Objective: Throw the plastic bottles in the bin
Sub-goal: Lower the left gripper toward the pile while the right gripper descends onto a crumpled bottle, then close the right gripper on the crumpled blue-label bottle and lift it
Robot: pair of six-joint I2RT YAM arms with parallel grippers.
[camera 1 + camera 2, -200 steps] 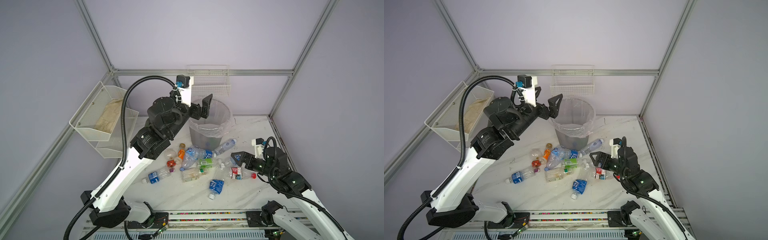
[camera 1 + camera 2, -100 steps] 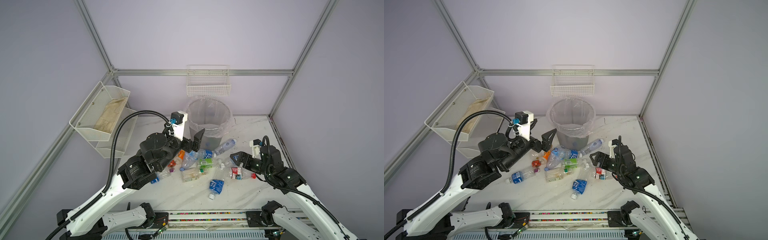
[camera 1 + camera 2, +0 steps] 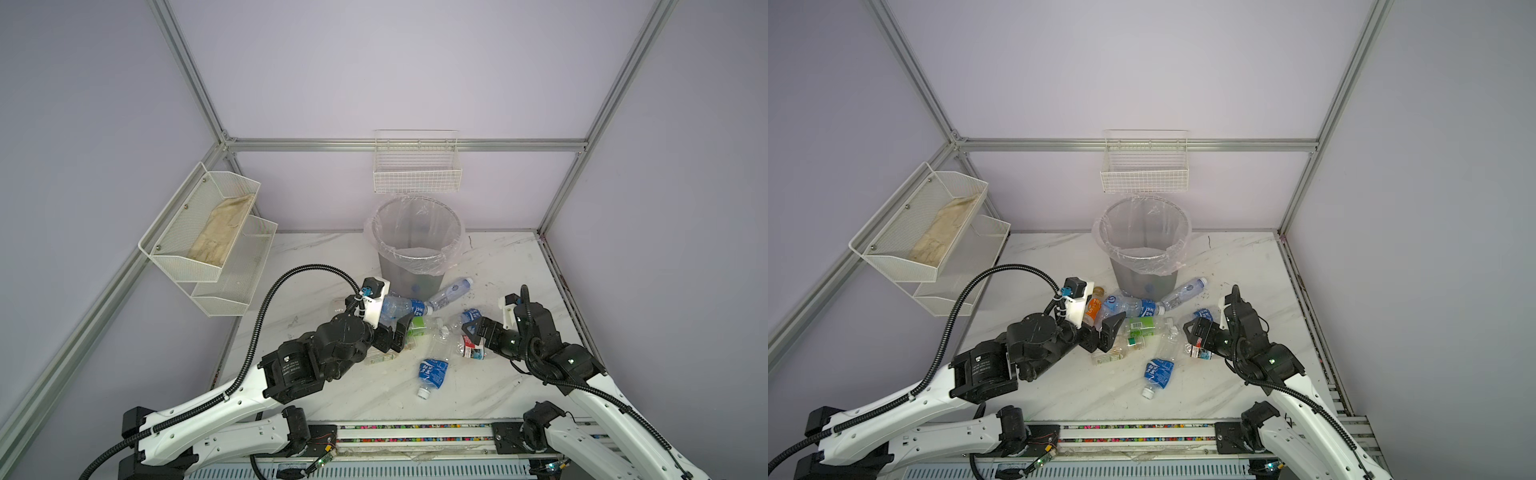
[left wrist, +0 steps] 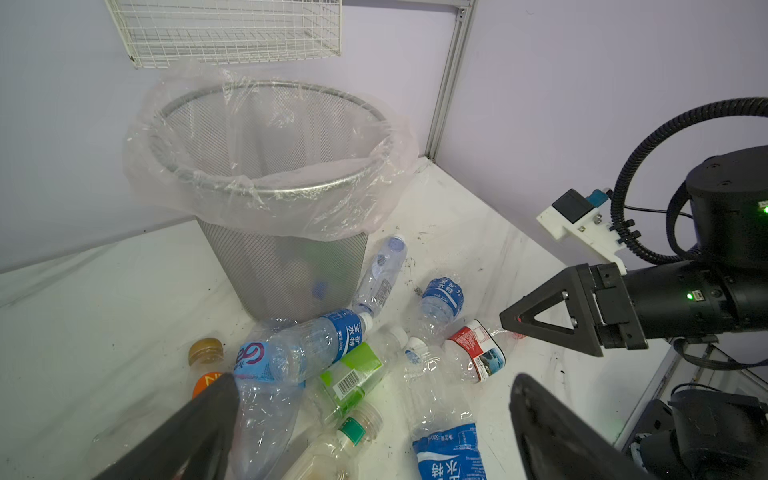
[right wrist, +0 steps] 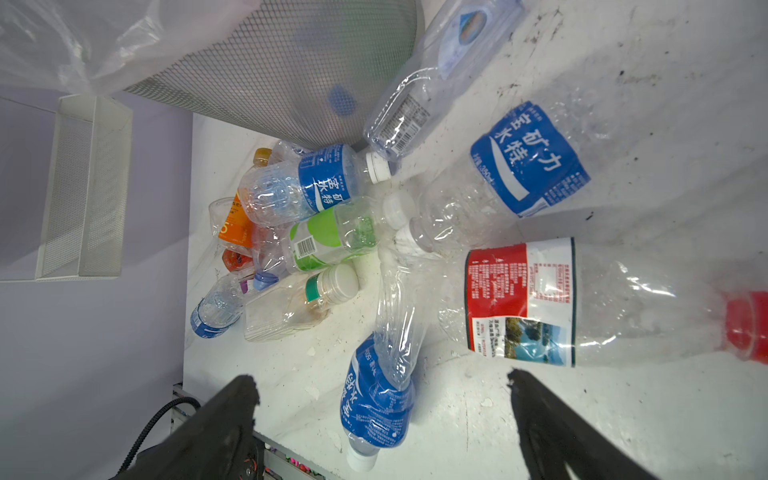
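The grey mesh bin (image 3: 415,249) (image 3: 1144,249) with a clear liner stands at the back of the table. Several plastic bottles lie in a pile before it. These include a blue-label bottle (image 4: 316,345), a green-label one (image 4: 353,374), a red-label one (image 5: 540,299) and a crushed blue-label one (image 5: 378,399) (image 3: 432,372). My left gripper (image 4: 374,382) (image 3: 1102,332) hangs open high over the pile's left side, holding nothing. My right gripper (image 5: 379,378) (image 3: 471,336) stands open at the pile's right, beside the red-label bottle, to the right of the crushed one.
A white wire basket (image 3: 417,174) hangs on the back wall above the bin. A two-tier white mesh shelf (image 3: 208,237) with a beige cloth is fixed to the left wall. The marble table (image 3: 511,266) has bare room at the right and the front.
My left arm has swung down from over the bin's rim to the bottle pile, its gripper open throughout. The right arm has barely moved.
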